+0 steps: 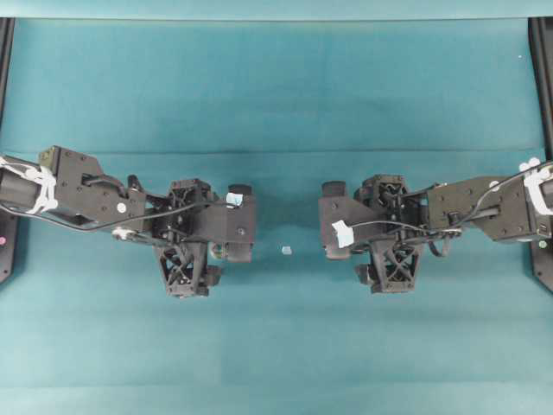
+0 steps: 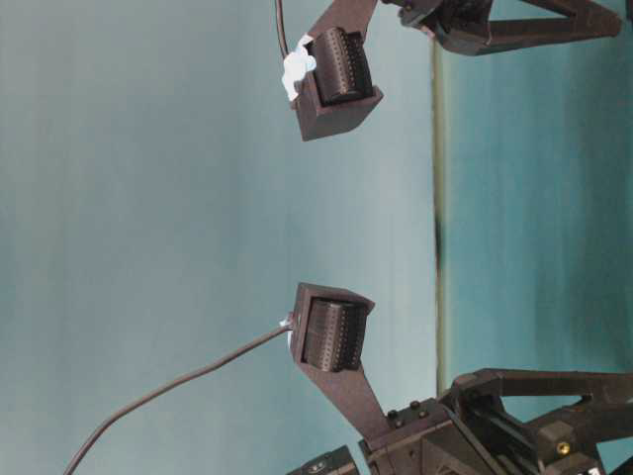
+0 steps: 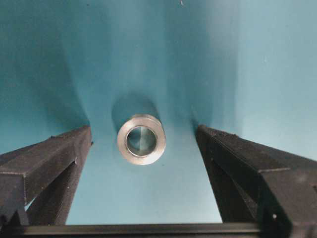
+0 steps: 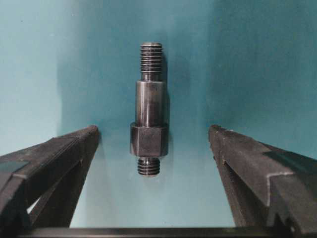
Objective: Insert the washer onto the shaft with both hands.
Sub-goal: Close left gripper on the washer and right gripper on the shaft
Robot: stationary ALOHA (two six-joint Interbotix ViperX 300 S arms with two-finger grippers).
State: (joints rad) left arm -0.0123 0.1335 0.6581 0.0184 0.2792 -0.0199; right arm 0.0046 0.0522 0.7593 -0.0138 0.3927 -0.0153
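In the left wrist view the washer point(image 3: 141, 139), a silvery ring with a dark centre hole, lies flat on the teal mat. My left gripper point(image 3: 143, 130) hangs above it, open, one finger well clear on each side. In the right wrist view the shaft point(image 4: 149, 114), a dark stepped rod threaded at both ends, lies on the mat pointing away from the camera. My right gripper point(image 4: 153, 128) stands open astride its near, thicker end without touching it. Seen from overhead, the left gripper point(image 1: 239, 223) and right gripper point(image 1: 333, 220) face each other and hide both parts.
A tiny pale square bit point(image 1: 286, 250) lies on the teal mat point(image 1: 276, 104) between the two grippers. Dark frame rails point(image 1: 543, 86) run along the table's left and right sides.
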